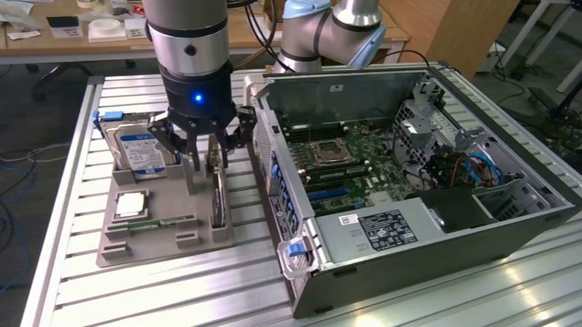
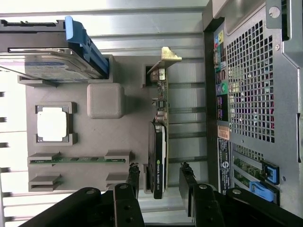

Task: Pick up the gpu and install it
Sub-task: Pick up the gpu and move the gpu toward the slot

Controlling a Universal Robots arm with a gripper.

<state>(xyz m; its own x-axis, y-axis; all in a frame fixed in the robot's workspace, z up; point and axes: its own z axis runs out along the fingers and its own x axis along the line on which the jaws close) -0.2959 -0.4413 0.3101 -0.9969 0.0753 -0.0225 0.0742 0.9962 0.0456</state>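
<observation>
1. Exterior view: the gripper is seen low over the grey tray on the worktop, its jaws held wide apart with nothing gripped. The gpu is stood on edge in the tray, beside the computer case.
2. Wrist view: the gpu is framed by the two fingers, and a gap is left on each side.

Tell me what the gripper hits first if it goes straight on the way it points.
Most likely the gpu standing on edge in the grey tray; the open gripper is lined up to straddle it, though the gap is hard to judge.
</observation>
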